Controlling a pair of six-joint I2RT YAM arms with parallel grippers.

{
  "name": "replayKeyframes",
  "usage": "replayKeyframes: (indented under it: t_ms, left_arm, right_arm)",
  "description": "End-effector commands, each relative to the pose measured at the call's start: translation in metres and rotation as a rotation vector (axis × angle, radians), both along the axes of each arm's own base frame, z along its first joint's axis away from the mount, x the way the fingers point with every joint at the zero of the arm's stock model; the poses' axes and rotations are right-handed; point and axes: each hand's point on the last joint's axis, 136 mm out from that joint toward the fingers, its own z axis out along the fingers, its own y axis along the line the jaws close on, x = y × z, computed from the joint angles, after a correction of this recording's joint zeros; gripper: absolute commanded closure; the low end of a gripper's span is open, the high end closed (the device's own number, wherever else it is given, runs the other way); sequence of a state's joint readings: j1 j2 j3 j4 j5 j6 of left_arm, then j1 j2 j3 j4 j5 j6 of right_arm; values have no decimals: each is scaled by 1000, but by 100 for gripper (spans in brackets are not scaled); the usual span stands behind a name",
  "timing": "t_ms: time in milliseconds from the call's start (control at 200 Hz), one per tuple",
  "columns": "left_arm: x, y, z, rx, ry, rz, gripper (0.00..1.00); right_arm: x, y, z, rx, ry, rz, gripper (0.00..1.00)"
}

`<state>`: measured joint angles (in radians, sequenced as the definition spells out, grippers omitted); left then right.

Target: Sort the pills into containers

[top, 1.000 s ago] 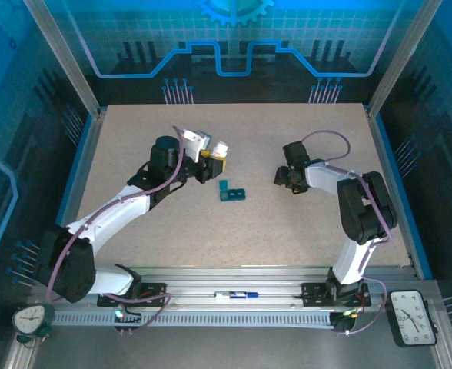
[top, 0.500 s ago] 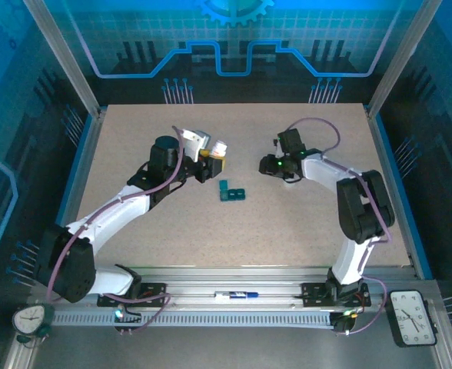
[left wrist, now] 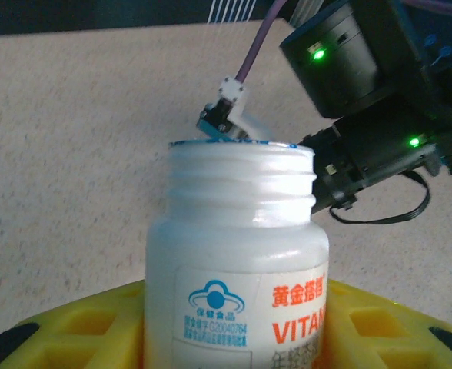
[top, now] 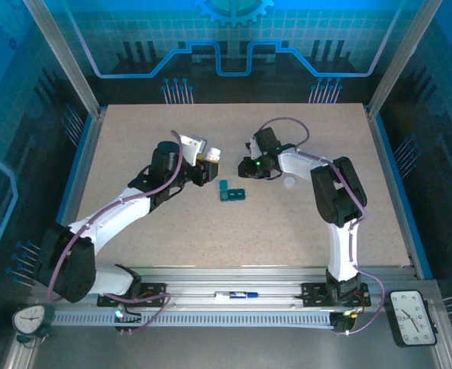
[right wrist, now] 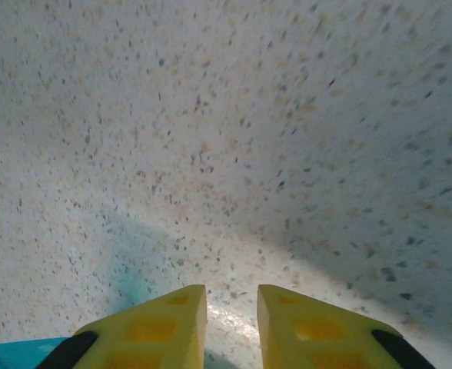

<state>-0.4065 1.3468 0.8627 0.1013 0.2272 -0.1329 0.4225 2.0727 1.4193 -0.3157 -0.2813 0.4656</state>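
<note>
**A:** Where is the box?

**B:** The box point(top: 231, 192) lies flat on the table point(top: 326, 131), near the middle. It is a short teal strip, too small from above to see inside. It sits between the two arm ends, a little nearer the bases than either claw. From above, nothing touches it.

**A:** And the left claw?

**B:** The left claw point(top: 206, 163) pinches a white bottle point(left wrist: 237, 231) by its body, with a yellow finger point(left wrist: 72, 338) on each side. The bottle's mouth is uncovered, its threads are bare, and the label has orange lettering. From above, the bottle is held up and left of the box. Its mouth points toward the right arm's black wrist.

**A:** The right claw?

**B:** The right claw point(right wrist: 231, 319) is partly open, with a clear gap between its yellow fingers and nothing in it. It hangs low over bare table. I cannot tell whether the tips touch the surface. In the right wrist view, a teal corner of the box shows at the lower left edge. From above, this claw is just up and right of the box, near the bottle's mouth.

**A:** Anything else there?

**B:** A small white disc point(top: 289, 182) lies on the table to the right of the box, beside the right forearm and apart from the claw.
</note>
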Motion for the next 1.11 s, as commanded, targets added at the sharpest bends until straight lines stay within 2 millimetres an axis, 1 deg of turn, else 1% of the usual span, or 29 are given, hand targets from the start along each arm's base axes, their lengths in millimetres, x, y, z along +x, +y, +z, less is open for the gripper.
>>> replayKeyframes:
  t_ms: [0, 275, 600, 836, 986, 1101]
  left_arm:
    - [-4, 14, 1, 14, 11, 58, 87]
    - [-8, 17, -6, 23, 34, 69, 86]
    - [-8, 15, -14, 31, 55, 54, 87]
    - [-11, 11, -16, 28, 67, 26, 87]
    - [-12, 9, -16, 33, 72, 9, 87]
    - [-15, 5, -15, 33, 80, -23, 87]
  right_arm:
    - [-15, 10, -9, 11, 39, 46, 76]
    - [-37, 8, -14, 29, 62, 55, 76]
    - [-59, 9, -6, 48, 60, 74, 77]
    - [-77, 12, -6, 56, 70, 98, 76]
    - [-78, 5, 2, 55, 45, 81, 73]
    - [-77, -1, 15, 53, 7, 67, 66]
